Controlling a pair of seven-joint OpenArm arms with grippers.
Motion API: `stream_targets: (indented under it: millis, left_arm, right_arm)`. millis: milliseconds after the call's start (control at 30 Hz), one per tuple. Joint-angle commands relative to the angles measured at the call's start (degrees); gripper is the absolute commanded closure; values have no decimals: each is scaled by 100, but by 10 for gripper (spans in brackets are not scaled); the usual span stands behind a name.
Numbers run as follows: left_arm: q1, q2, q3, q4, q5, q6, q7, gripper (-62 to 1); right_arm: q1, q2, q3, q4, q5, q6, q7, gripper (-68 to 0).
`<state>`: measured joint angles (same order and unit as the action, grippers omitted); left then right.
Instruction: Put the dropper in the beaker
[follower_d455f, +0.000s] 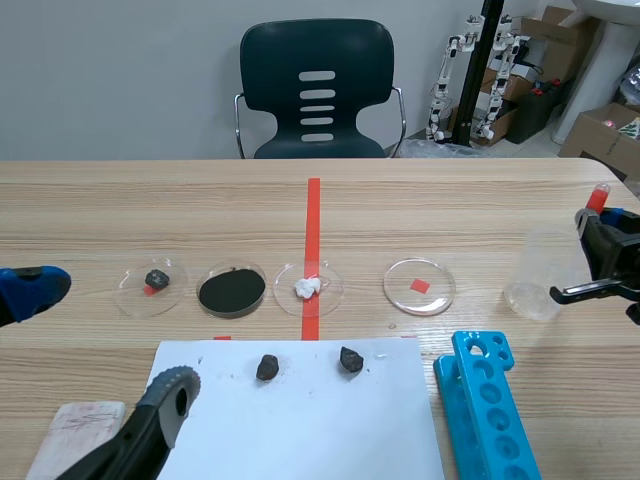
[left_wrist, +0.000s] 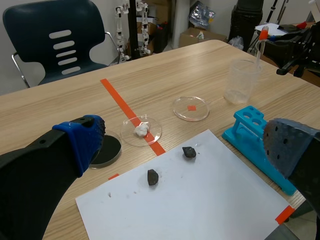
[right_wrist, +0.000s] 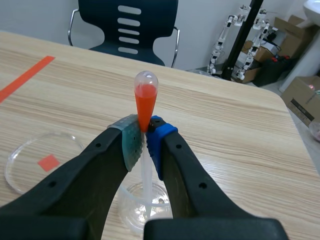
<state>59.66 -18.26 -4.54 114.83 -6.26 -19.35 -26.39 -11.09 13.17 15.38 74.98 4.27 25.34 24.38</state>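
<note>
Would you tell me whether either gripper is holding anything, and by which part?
The right gripper holds the dropper by its neck, just below the orange bulb; the left gripper is open and empty.

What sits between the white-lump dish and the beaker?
One clear dish holding a red square, between the white-lump dish and the beaker; the scene view shows it.

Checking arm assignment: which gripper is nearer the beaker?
Right. The right gripper is directly above the beaker, shut on the dropper, whose stem appears to reach into it. The left gripper is open, far off toward the opposite side, by the white paper.
</note>
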Motion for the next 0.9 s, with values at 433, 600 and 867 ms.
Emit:
stream_targets:
  millis: [433,600,867]
  left_arm:
    - [15,13,11,35,-37,-11,-76,-623]
    - [15,13,11,35,-37,-11,-76,-623]
    - [15,13,11,35,-37,-11,-76,-623]
  right_arm:
    - [476,94,33,-369,-131,-2,190,-11]
    - [525,92,33,-439,-151,-2,192,-11]
    - [525,92,33,-444,-151,-2,192,-11]
